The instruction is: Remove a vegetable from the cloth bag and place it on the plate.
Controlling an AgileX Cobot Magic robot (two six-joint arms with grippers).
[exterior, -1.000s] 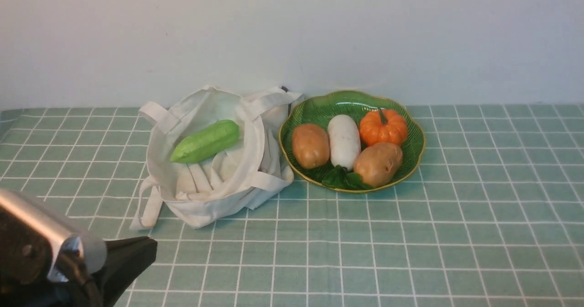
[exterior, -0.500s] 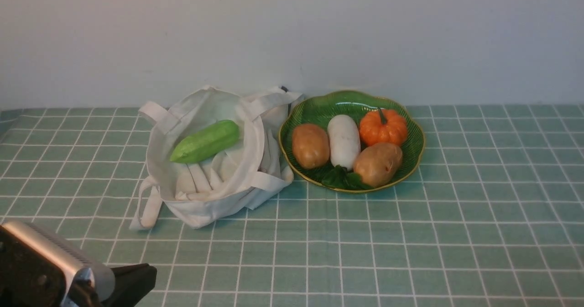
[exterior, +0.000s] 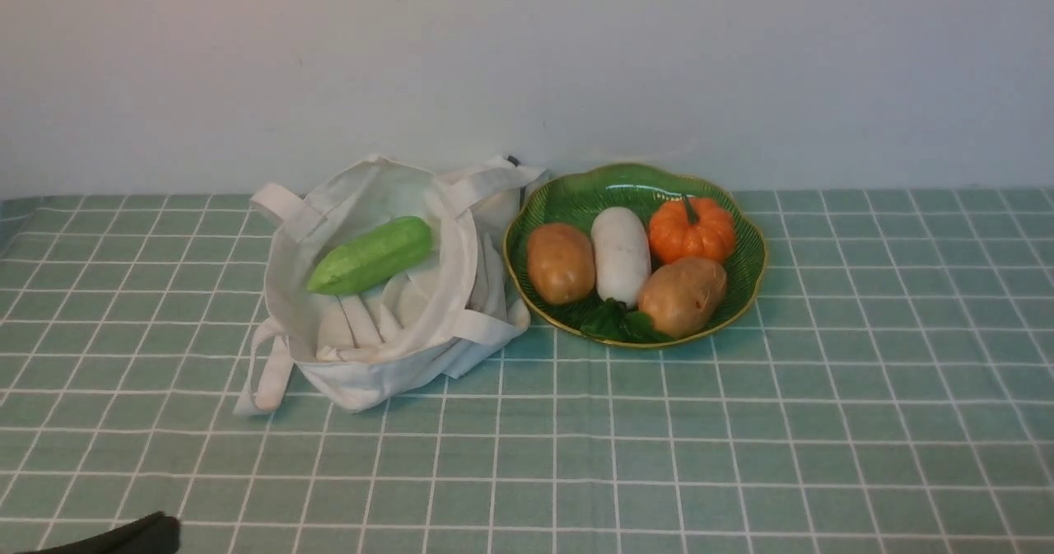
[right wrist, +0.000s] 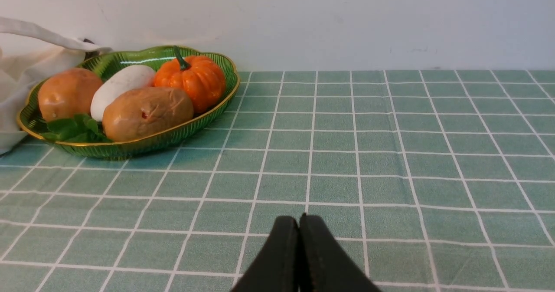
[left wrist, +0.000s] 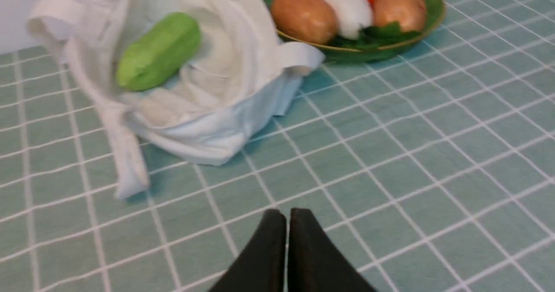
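Observation:
The tan-brown potato [exterior: 682, 295] with small reddish specks lies on the green plate [exterior: 626, 185] at its front right, and shows in the right wrist view [right wrist: 147, 113] and the left wrist view [left wrist: 399, 6]. The off-white cloth bag [exterior: 370, 373] lies open left of the plate, touching it, with a green cucumber [exterior: 370, 255] inside. My left gripper [left wrist: 287, 216] is shut and empty over the tablecloth, in front of the bag; only its dark tip [exterior: 144, 533] shows in the front view. My right gripper [right wrist: 299, 220] is shut and empty, to the right of the plate [right wrist: 143, 146].
The plate also holds an orange-brown potato [exterior: 560, 263], a white radish [exterior: 621, 253], a small orange pumpkin [exterior: 692, 229] and green leaves [exterior: 613, 321]. A pale wall stands right behind the bag and plate. The table has a green checked cloth.
My left arm has drawn back and down toward the front view's bottom left corner, leaving only a dark tip visible. Bag, plate and vegetables have not moved.

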